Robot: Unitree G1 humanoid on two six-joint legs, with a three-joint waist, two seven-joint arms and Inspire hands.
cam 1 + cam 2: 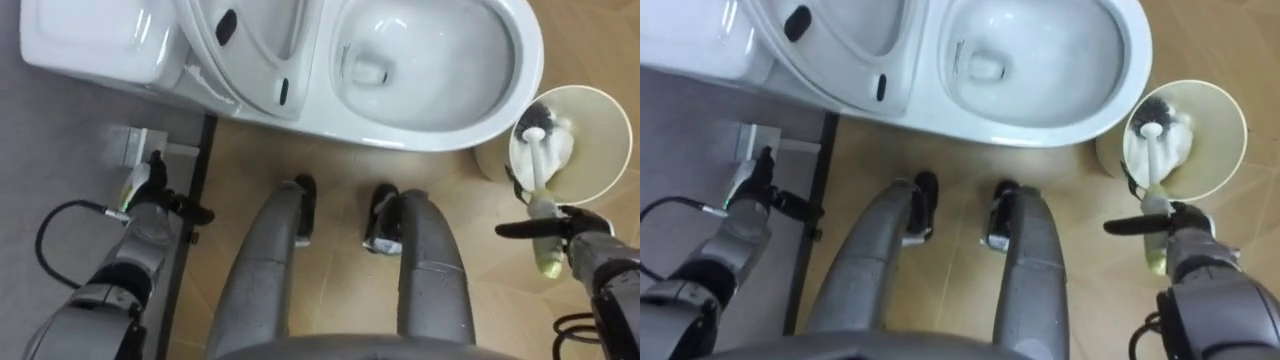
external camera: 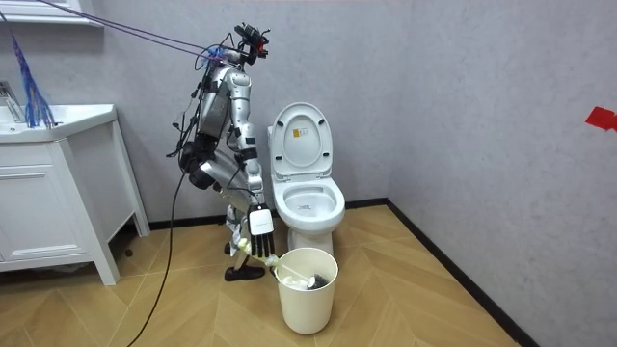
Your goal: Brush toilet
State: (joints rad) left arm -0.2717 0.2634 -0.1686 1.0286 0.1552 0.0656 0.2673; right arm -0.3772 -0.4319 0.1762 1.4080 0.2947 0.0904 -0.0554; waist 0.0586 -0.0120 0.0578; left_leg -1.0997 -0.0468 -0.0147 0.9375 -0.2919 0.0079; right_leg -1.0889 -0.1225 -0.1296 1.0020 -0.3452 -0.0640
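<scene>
The white toilet (image 1: 430, 60) has its lid and seat raised against the tank, and its bowl (image 1: 1040, 50) lies open just ahead of my feet. A toilet brush (image 1: 541, 190) with a white shaft and a yellow-green grip end stands tilted, its bristle head (image 1: 540, 125) inside a pale round bin (image 1: 595, 150). My right hand (image 1: 575, 232) is shut on the lower part of the brush handle, beside the bin's near rim. In the room view I stand at the toilet's left side, with that hand (image 2: 253, 246) low over the bin (image 2: 308, 289). My left hand (image 1: 150, 190) hangs open near the wall, holding nothing.
The tank (image 1: 90, 40) sits at the upper left against a grey wall, with a dark baseboard (image 1: 195, 230) running down the floor edge. A white vanity cabinet (image 2: 58, 193) stands at the room view's left. Wood floor spreads around the bin.
</scene>
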